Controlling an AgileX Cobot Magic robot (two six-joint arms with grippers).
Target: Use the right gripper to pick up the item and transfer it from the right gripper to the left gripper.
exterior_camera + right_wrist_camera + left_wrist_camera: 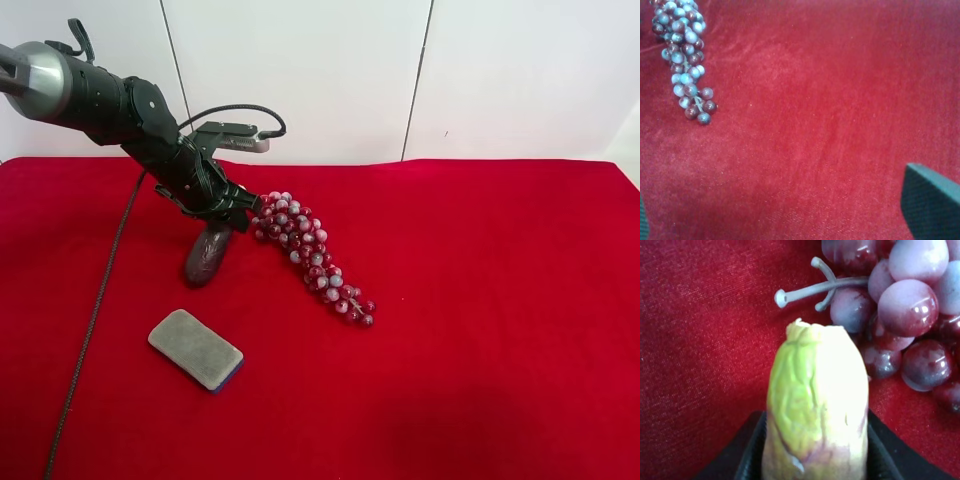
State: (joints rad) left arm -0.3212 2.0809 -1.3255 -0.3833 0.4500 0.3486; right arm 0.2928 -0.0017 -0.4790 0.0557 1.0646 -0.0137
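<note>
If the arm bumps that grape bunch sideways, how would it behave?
The grape bunch would probably flex and drag rather than slide as one piece, since many separate round berries hang off a thin stem. The fuzzy red cloth likely keeps it from rolling far.

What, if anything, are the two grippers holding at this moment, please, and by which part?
The left gripper grips the glossy dark purple eggplant-like item near its pale yellow-green stem end. The right gripper is open, holding nothing.

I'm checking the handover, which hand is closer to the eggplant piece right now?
Left. The left hand is closed on the eggplant piece, beside the grape bunch. The right hand is open over bare red cloth, past the bunch's tip.
</note>
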